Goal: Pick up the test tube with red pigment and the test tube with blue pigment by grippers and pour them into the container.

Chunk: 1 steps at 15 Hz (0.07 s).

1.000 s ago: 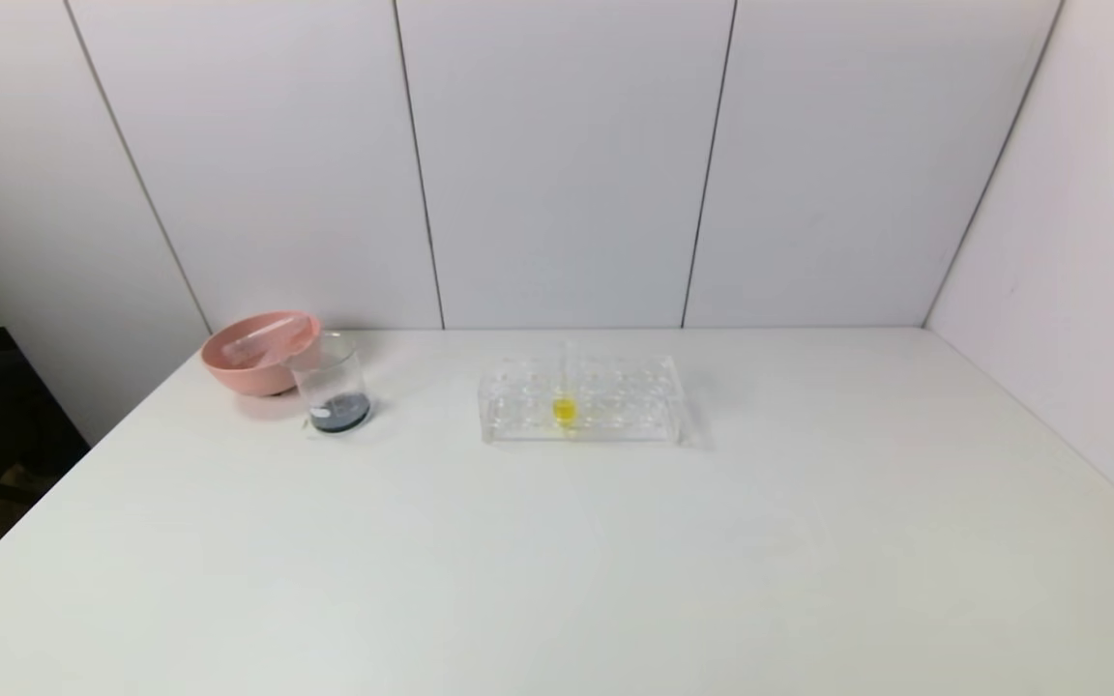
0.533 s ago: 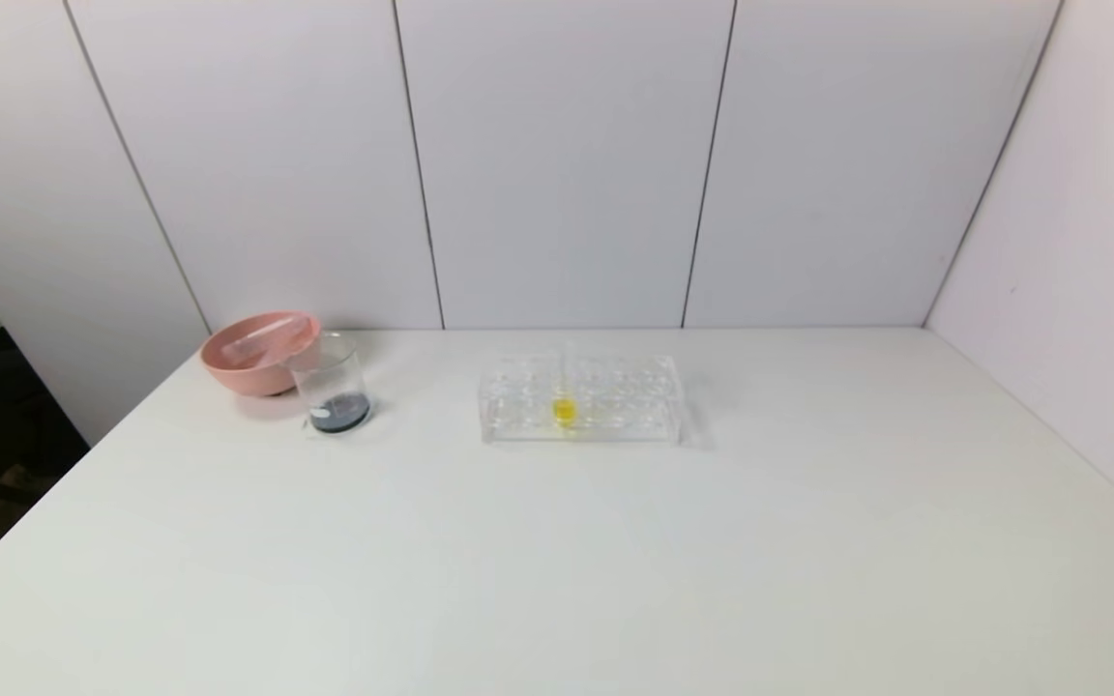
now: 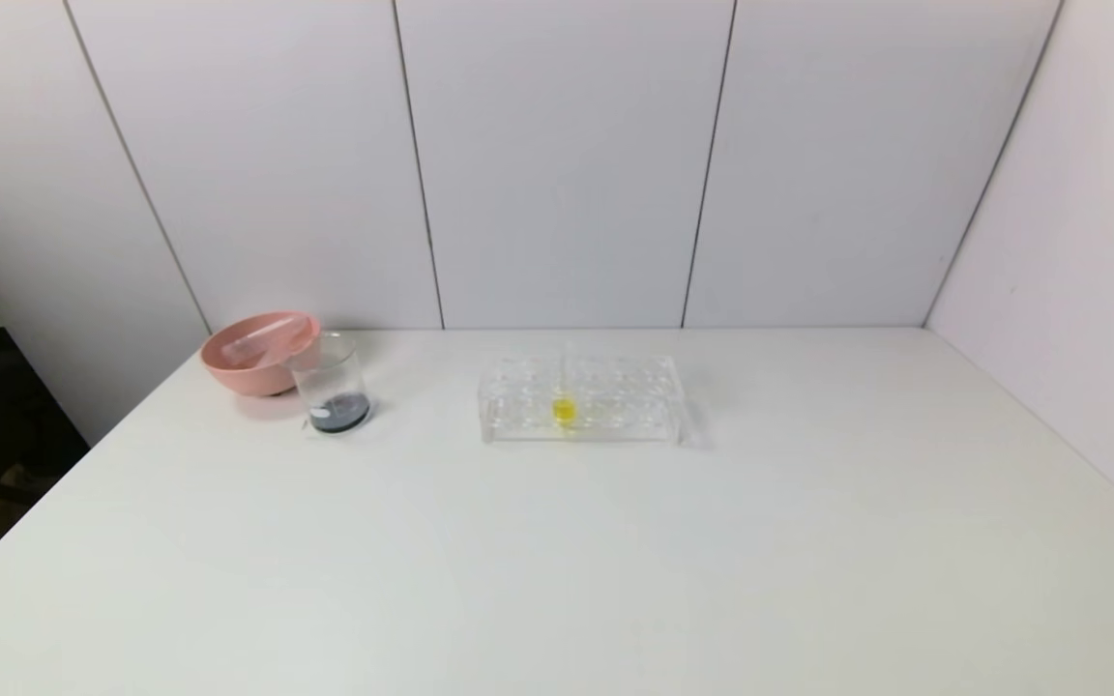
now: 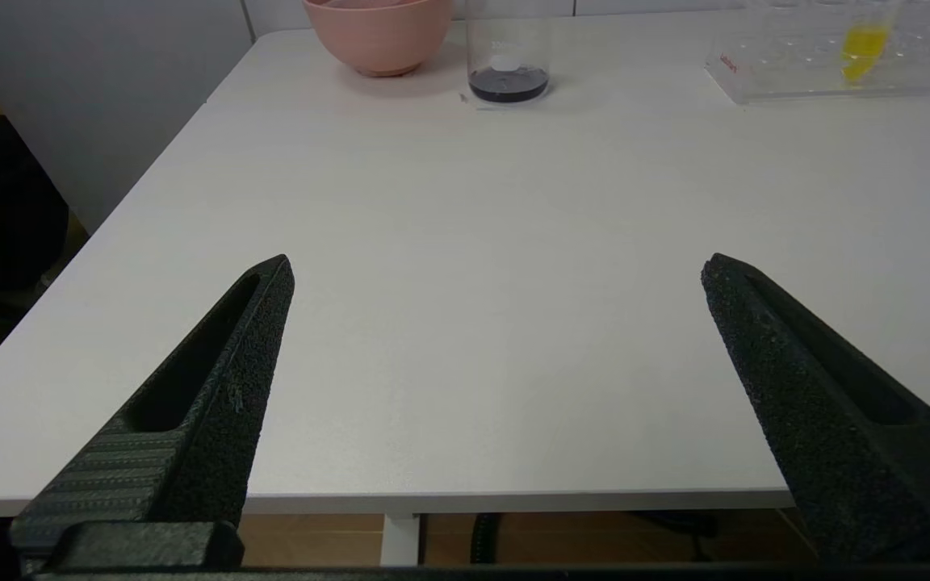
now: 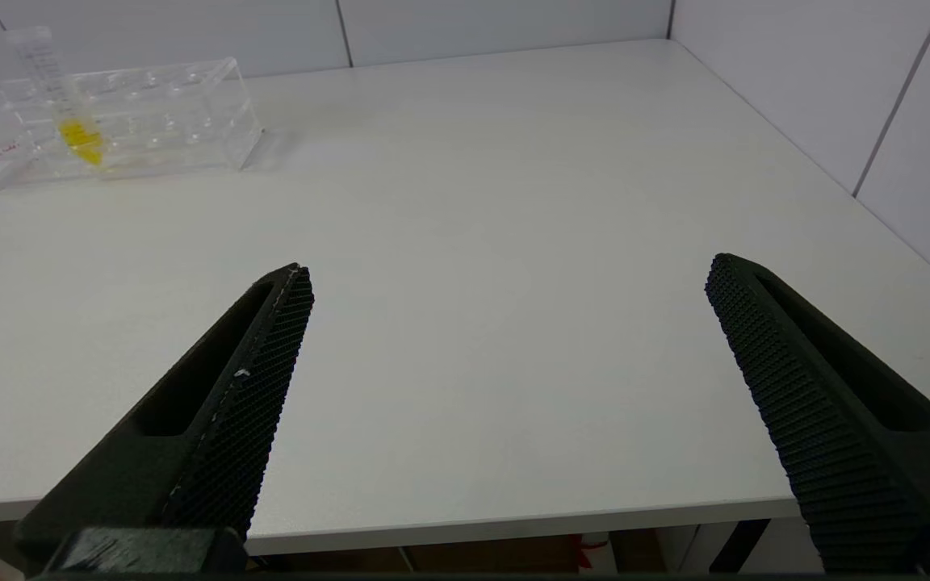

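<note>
I see both grippers, left (image 4: 497, 266) and right (image 5: 505, 270), spread apart at the table's (image 3: 557, 541) near edge; container (image 3: 333, 391) far-left.

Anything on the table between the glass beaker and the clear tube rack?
No. Between the beaker and the tube rack lies only bare white table, clearest in the head view; the left wrist view shows the same.

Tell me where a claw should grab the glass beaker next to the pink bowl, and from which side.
Grip the beaker across its straight clear wall, above the dark liquid at its bottom, coming in level from the near side. The pink bowl sits close behind it on the left, so the far side looks crowded. The left claw, open at the near table edge, faces it.
</note>
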### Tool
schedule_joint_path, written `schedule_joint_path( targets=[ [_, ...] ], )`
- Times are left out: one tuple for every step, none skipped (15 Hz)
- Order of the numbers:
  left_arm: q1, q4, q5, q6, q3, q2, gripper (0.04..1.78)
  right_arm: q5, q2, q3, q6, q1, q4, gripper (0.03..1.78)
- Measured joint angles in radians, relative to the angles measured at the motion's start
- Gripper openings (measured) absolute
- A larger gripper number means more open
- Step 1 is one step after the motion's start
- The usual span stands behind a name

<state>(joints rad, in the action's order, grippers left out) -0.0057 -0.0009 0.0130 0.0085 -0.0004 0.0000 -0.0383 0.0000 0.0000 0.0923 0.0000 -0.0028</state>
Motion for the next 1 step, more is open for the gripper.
schedule_joint_path(
  targets=[
    [0.000, -0.001, 0.003, -0.007, 0.000, 0.000, 1.76, 0.000, 0.000, 0.000, 0.000, 0.000, 0.000, 1.77]
  ],
)
